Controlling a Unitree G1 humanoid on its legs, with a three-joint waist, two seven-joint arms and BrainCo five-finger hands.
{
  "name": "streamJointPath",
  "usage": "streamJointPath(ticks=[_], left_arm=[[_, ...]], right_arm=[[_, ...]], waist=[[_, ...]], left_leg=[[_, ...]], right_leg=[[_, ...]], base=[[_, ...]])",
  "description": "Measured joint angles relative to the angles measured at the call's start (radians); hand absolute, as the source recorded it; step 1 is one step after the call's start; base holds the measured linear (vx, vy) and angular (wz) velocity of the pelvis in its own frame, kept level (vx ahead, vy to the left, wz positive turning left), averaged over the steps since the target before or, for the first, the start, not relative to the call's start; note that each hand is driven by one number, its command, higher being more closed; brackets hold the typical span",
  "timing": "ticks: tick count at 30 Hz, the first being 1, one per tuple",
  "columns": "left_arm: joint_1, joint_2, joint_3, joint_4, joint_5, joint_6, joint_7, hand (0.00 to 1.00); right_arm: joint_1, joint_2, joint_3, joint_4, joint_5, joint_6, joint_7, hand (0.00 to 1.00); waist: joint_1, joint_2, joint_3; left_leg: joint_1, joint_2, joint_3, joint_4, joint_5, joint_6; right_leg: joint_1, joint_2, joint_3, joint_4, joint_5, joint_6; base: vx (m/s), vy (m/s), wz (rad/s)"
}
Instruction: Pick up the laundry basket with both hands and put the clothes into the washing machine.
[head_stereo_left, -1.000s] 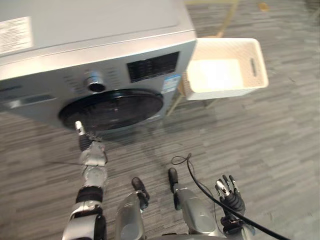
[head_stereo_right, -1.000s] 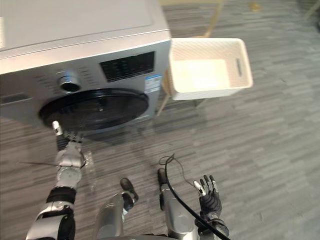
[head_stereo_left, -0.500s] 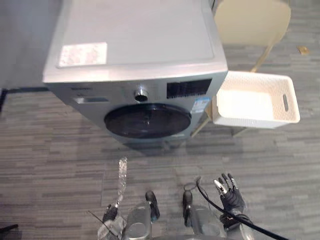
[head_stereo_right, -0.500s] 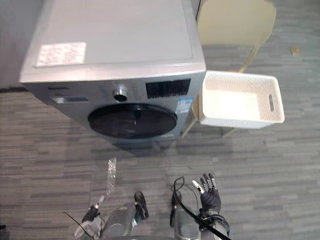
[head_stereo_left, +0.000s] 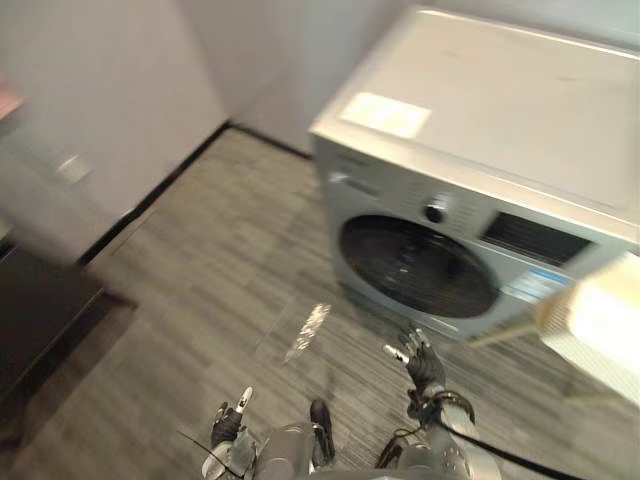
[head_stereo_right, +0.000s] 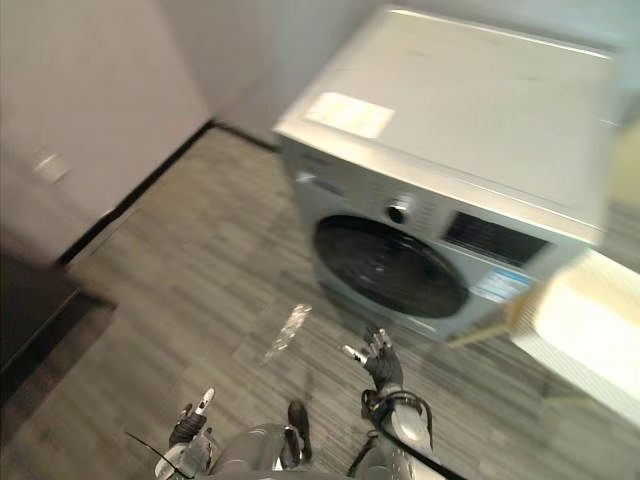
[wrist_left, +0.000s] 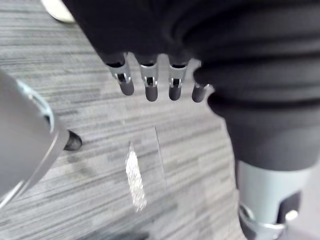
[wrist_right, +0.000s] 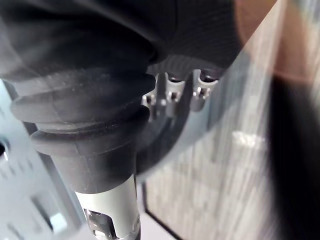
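Basket (head_stereo_left: 600, 325): likely light, stiff; grip 2 opposite rims. Left hand (wrist_left: 148, 85), right hand (head_stereo_left: 425, 368): fingers straight, empty.

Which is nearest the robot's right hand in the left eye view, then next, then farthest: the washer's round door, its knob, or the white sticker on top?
From the right hand:
1. Round door, low on the washer front.
2. Knob, just above the door.
3. White sticker, on the top.
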Motion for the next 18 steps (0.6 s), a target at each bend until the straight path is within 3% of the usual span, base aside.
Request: streamJointPath(ticks=[2, 4, 6, 7, 8, 9, 10, 11, 12, 13, 14, 15, 16, 17, 18], left_arm=[[0.010, 0.003, -0.026, -0.001, -0.005, -0.005, 0.000, 0.00], [0.028, 0.008, -0.028, 0.009, -0.005, -0.009, 0.003, 0.00], [0.023, 0.036, -0.019, 0.090, -0.002, 0.012, 0.016, 0.00], [0.026, 0.039, -0.009, 0.090, -0.008, 0.012, 0.023, 0.00], [0.042, 0.044, -0.009, 0.099, 0.003, 0.011, 0.025, 0.00], [0.049, 0.048, -0.020, 0.097, 0.007, 0.009, 0.042, 0.00], [0.052, 0.049, -0.025, 0.097, 0.007, 0.008, 0.044, 0.00], [0.051, 0.051, -0.036, 0.097, 0.007, 0.006, 0.044, 0.00], [0.043, 0.055, -0.058, 0.095, 0.015, 0.006, 0.041, 0.00], [0.040, 0.062, -0.068, 0.095, 0.046, 0.010, 0.039, 0.00], [0.036, 0.068, -0.082, 0.094, 0.099, 0.014, 0.040, 0.00], [0.029, 0.108, -0.088, 0.071, 0.199, 0.014, 0.039, 0.00], [0.030, 0.129, -0.086, 0.046, 0.225, 0.007, 0.039, 0.00], [0.029, 0.137, -0.081, -0.009, 0.280, 0.005, 0.050, 0.00], [0.032, 0.134, -0.067, -0.002, 0.282, 0.013, 0.053, 0.00]], right_arm=[[-0.026, 0.000, -0.055, 0.019, -0.005, 0.001, -0.012, 0.00], [-0.042, 0.002, -0.072, 0.021, -0.009, 0.000, -0.019, 0.00], [-0.063, 0.013, -0.072, 0.057, -0.014, 0.009, -0.021, 0.00], [-0.069, 0.016, -0.069, 0.070, -0.014, 0.017, -0.021, 0.00], [-0.069, 0.011, -0.052, 0.088, -0.013, 0.029, -0.022, 0.00], [-0.048, 0.014, -0.033, 0.082, -0.011, 0.038, -0.023, 0.00], [-0.037, 0.014, -0.021, 0.079, -0.009, 0.038, -0.023, 0.00], [-0.012, 0.017, -0.005, 0.078, -0.003, 0.038, -0.022, 0.00], [0.005, 0.031, -0.005, 0.074, 0.001, 0.038, -0.024, 0.00], [0.022, 0.039, -0.005, 0.067, 0.009, 0.038, -0.027, 0.00], [0.056, 0.045, 0.002, 0.041, 0.017, 0.038, -0.031, 0.00], [0.098, 0.073, 0.022, 0.008, 0.026, 0.035, -0.036, 0.00], [0.107, 0.074, 0.031, -0.014, 0.032, 0.035, -0.038, 0.00], [0.146, 0.051, 0.057, -0.113, 0.043, 0.029, -0.026, 0.00], [0.141, 0.061, 0.069, -0.137, 0.047, 0.030, -0.019, 0.00]], waist=[[0.001, 0.020, 0.002], [0.002, 0.022, 0.001], [0.003, -0.002, 0.008], [0.004, -0.006, 0.014], [0.007, -0.003, 0.018], [0.003, -0.011, 0.019], [-0.002, -0.011, 0.019], [-0.031, -0.011, 0.019], [-0.057, -0.011, 0.021], [-0.065, -0.009, 0.021], [-0.083, -0.004, 0.022], [-0.083, -0.086, 0.034], [-0.083, -0.103, 0.036], [-0.071, -0.089, 0.062], [-0.065, -0.113, 0.075]], left_leg=[[0.004, -0.035, 0.082, -0.055, 0.034, 0.049], [0.014, -0.071, 0.085, -0.149, -0.028, 0.035], [0.029, -0.111, 0.119, -0.160, -0.066, 0.009], [0.027, -0.103, 0.138, -0.097, -0.080, 0.030], [0.059, -0.125, 0.138, -0.093, -0.093, 0.086], [0.112, -0.171, 0.119, -0.132, -0.092, 0.088], [0.135, -0.190, 0.100, -0.146, -0.090, 0.092], [0.167, -0.217, 0.041, -0.171, -0.080, 0.107], [0.173, -0.218, -0.013, -0.177, -0.075, 0.102], [0.177, -0.216, -0.043, -0.184, -0.067, 0.089], [0.189, -0.210, -0.087, -0.206, -0.057, 0.010], [0.144, -0.220, -0.162, -0.080, -0.109, -0.110], [0.115, -0.213, -0.176, 0.019, -0.138, 0.054], [0.116, -0.115, -0.269, 0.086, -0.202, 0.023], [0.128, -0.136, -0.279, 0.095, -0.183, 0.026]], right_leg=[[0.072, -0.019, -0.124, 0.010, -0.001, 0.000], [0.106, -0.014, -0.192, 0.000, -0.026, 0.014], [0.126, -0.046, -0.200, -0.010, -0.049, 0.018], [0.137, -0.078, -0.194, 0.025, -0.058, 0.032], [0.143, -0.134, -0.159, 0.138, -0.069, 0.055], [0.142, -0.205, -0.118, 0.249, -0.050, 0.040], [0.138, -0.236, -0.104, 0.313, -0.032, 0.006], [0.102, -0.258, -0.022, 0.445, -0.025, -0.135], [-0.001, -0.174, 0.196, 0.515, -0.036, -0.099], [-0.049, -0.102, 0.310, 0.528, -0.050, -0.063], [-0.108, 0.007, 0.438, 0.521, -0.062, -0.035], [-0.180, 0.061, 0.598, 0.447, -0.058, 0.010], [-0.203, 0.046, 0.633, 0.441, -0.055, 0.048], [-0.252, 0.081, 0.715, 0.386, -0.069, 0.137], [-0.242, 0.110, 0.824, 0.253, -0.063, 0.127]], base=[[-0.05, 0.175, 2.62], [-0.06, 0.210, 2.13], [0.01, 0.156, 1.10], [0.10, 0.148, 0.55], [0.11, 0.298, 0.48], [0.10, 0.298, 0.38], [0.10, 0.301, 0.79], [0.10, 0.156, 1.19], [0.08, 0.117, 1.38], [0.07, 0.070, 1.43], [0.13, 0.016, 1.61], [0.18, -0.027, 1.49], [0.23, -0.066, 1.43], [0.18, -0.058, 0.91], [0.12, -0.062, 0.96]])
